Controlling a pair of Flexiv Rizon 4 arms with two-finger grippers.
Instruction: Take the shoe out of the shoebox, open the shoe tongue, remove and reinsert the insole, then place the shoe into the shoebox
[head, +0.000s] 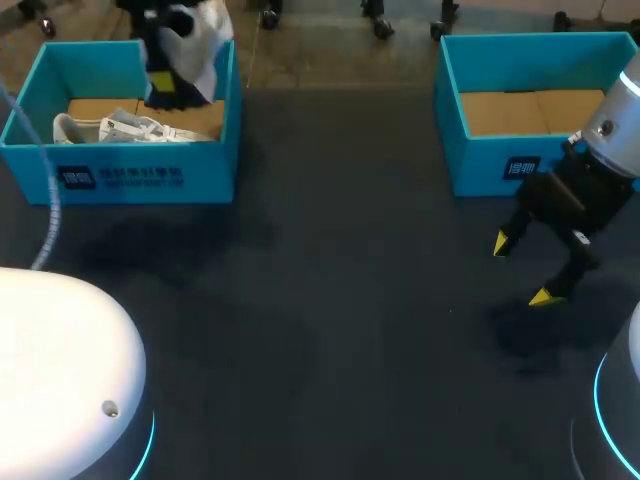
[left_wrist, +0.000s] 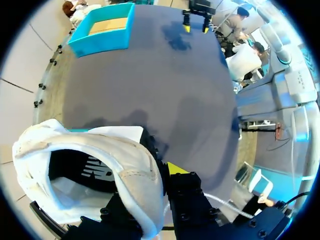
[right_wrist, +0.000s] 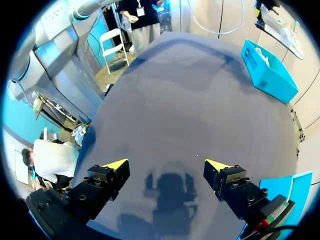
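Observation:
A white shoe (head: 197, 42) hangs above the left blue shoebox (head: 130, 172), with my left gripper (head: 170, 92) shut on it. In the left wrist view the fingers pinch the wall of the shoe's opening (left_wrist: 100, 165); one yellow fingertip (left_wrist: 175, 167) shows and the other is hidden behind the fabric. A second white shoe (head: 115, 128) lies inside that box. My right gripper (head: 520, 270) stands open well above the table in front of the right shoebox (head: 500, 150), nothing between its fingers (right_wrist: 117, 166). The right wrist view shows the held shoe (right_wrist: 280, 25) far off, above the left shoebox (right_wrist: 267, 70).
The right shoebox (left_wrist: 105, 27) holds only its brown cardboard floor. A wide stretch of dark tabletop (head: 340, 300) lies between the two boxes. My arms' white bases stand at the near corners.

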